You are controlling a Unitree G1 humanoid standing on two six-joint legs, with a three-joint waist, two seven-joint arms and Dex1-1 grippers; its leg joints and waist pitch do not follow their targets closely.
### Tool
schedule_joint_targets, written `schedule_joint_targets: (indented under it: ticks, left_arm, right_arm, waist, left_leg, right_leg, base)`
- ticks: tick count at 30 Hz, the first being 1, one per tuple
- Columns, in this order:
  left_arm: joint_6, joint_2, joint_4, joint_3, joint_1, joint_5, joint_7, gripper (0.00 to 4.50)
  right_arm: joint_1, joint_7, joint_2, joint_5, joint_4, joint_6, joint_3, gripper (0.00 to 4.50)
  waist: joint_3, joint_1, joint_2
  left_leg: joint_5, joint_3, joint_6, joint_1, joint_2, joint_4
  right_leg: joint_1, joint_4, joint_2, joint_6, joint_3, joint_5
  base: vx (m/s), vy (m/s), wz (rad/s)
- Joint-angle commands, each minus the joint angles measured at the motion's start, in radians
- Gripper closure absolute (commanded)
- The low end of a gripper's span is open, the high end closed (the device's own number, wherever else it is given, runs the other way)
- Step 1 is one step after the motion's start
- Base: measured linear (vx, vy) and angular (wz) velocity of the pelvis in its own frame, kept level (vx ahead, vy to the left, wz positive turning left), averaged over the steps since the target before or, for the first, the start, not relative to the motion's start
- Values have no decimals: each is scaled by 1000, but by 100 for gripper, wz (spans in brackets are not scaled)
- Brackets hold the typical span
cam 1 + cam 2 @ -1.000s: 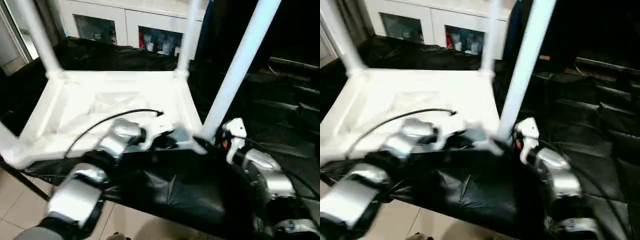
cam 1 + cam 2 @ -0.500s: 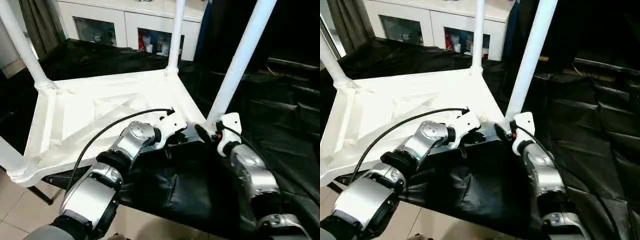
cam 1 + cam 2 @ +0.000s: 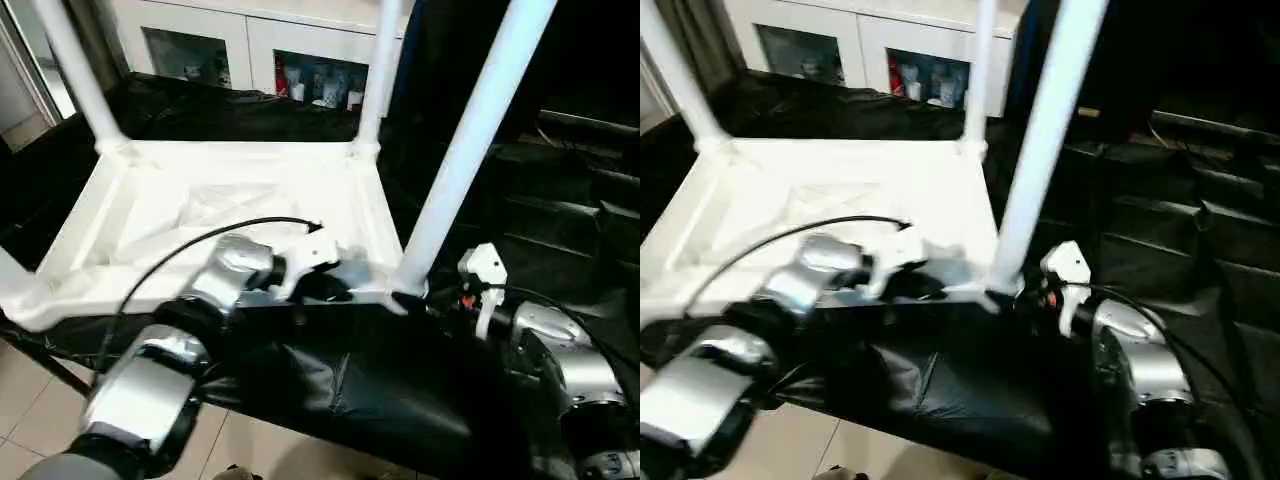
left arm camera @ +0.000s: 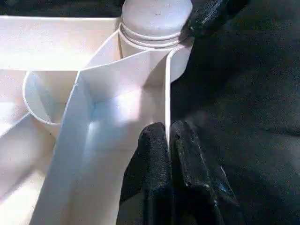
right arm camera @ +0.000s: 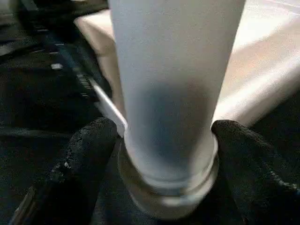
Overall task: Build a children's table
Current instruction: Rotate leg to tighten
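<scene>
Black-draped bench; left claw (image 4: 168, 136) pinches table (image 3: 150, 215) rim; right claw (image 5: 166, 136) straddles leg (image 5: 173, 79), spread.

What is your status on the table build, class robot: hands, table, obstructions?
Left hand shut on the tabletop rim. Right hand open around the near right leg at its base. Table upside down, legs up. Nothing blocking.

The left gripper (image 4: 169, 140) is pinched tight, its silver forearm reaching from the lower left of the head view. The right gripper (image 5: 164, 140) is spread wide at right centre.
</scene>
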Motion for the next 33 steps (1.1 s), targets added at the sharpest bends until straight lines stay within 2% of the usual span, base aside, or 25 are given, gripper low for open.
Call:
schedule_joint_targets:
  ticks: [1, 5, 6, 7, 10, 16, 21, 23, 25, 26, 28, 29, 30, 32, 33]
  left_arm:
    - [5, 0, -21, 1, 16, -40, -66, 450]
    - [2, 22, -24, 2, 26, -40, -85, 450]
    - [2, 26, -27, 3, 30, -41, -87, 450]
    - [2, 27, -29, 3, 31, -42, -87, 450]
    - [4, 28, -36, 4, 34, -43, -88, 450]
    - [4, 25, -49, 10, 44, -38, -77, 450]
    - [-8, 15, -29, 14, 36, -21, -13, 450]
    - [-6, -7, 2, 19, 18, 5, 96, 450]
    - [4, -46, 41, 29, -6, 24, 223, 450]
    - [4, -48, 42, 29, -7, 25, 227, 450]
    - [16, -106, 70, 24, -29, 46, 341, 450]
    - [18, -116, 74, 22, -31, 50, 359, 450]
    - [19, -132, 80, 22, -37, 53, 381, 450]
    - [30, -169, 87, 16, -45, 60, 416, 450]
    - [39, -207, 94, 9, -52, 67, 452, 450]
  right_arm:
    - [-2, 57, -6, 16, -38, -1, 17, 88]
    - [0, 68, -4, 15, -34, -9, 21, 88]
    - [4, 75, 0, 20, -37, -6, 28, 88]
    - [6, 79, 2, 22, -39, -4, 31, 114]
    - [7, 84, 3, 25, -40, -2, 34, 126]
    - [11, 104, 8, 29, -37, 5, 42, 186]
    - [20, 89, 21, 39, -29, 16, 34, 203]
    - [37, 8, 48, 12, -18, 4, 27, 206]
    - [39, -129, 97, -30, 21, 0, 15, 208]
    - [39, -135, 99, -32, 23, 1, 15, 208]
    - [17, -313, 173, -65, 73, 22, -4, 209]
    - [14, -340, 184, -70, 77, 25, -6, 209]
    - [7, -397, 204, -81, 84, 35, -13, 209]
    - [-9, -485, 246, -85, 98, 58, -28, 209]
    - [-23, -566, 284, -91, 109, 77, -40, 209]
  waist:
    - [-51, 8, -13]
    - [-53, 14, -12]
    - [-53, 15, -16]
    - [-53, 18, -14]
    - [-53, 20, -15]
    - [-53, 23, -16]
    - [-53, 25, -16]
    - [-52, 26, -15]
    - [-50, 22, -18]
    - [-48, 19, -18]
    - [-46, 16, -18]
    - [-44, 11, -17]
    - [-44, 10, -17]
    - [-45, 5, -10]
    - [-43, -1, -11]
  left_leg:
    - [-211, -11, 104, 10, 45, -61]
    - [-185, -10, 102, 10, 45, -59]
    - [-182, -10, 102, 10, 45, -59]
    - [-182, -9, 102, 11, 44, -58]
    - [-183, -9, 98, 11, 43, -59]
    - [-176, -8, 98, 11, 42, -57]
    - [-179, -8, 99, 12, 42, -57]
    - [-188, -8, 95, 12, 43, -58]
    - [-221, -12, 74, 15, 40, -62]
    - [-242, -13, 58, 17, 39, -64]
    - [-277, -18, 36, 19, 38, -69]
    - [-295, -20, 24, 19, 37, -72]
    - [-306, -21, 20, 20, 37, -73]
    - [-320, -22, 13, 20, 36, -75]
    - [-338, -22, 8, 21, 35, -76]
  right_leg:
    - [43, -55, -49, -264, 26, -176]
    - [45, -49, -51, -276, 27, -137]
    - [45, -48, -51, -276, 26, -135]
    - [44, -47, -51, -276, 27, -134]
    - [44, -49, -52, -267, 28, -151]
    - [45, -48, -51, -263, 28, -148]
    - [44, -50, -51, -260, 28, -157]
    - [39, -52, -51, -254, 29, -172]
    - [39, -61, -54, -237, 29, -237]
    - [35, -66, -54, -223, 30, -283]
    - [35, -75, -57, -197, 29, -364]
    - [30, -78, -55, -181, 30, -396]
    - [31, -81, -55, -174, 29, -413]
    - [30, -84, -55, -163, 31, -417]
    - [26, -87, -51, -158, 31, -425]
  base:
    - [0, 0, 0]
    - [0, 0, 0]
    - [0, 0, 0]
    - [0, 0, 0]
    - [0, 0, 0]
    - [0, 0, 0]
    - [0, 0, 0]
    - [0, 0, 0]
    - [0, 0, 0]
    - [0, 0, 0]
    - [0, 0, 0]
    - [0, 0, 0]
    - [0, 0, 0]
    - [0, 0, 0]
    - [0, 0, 0]
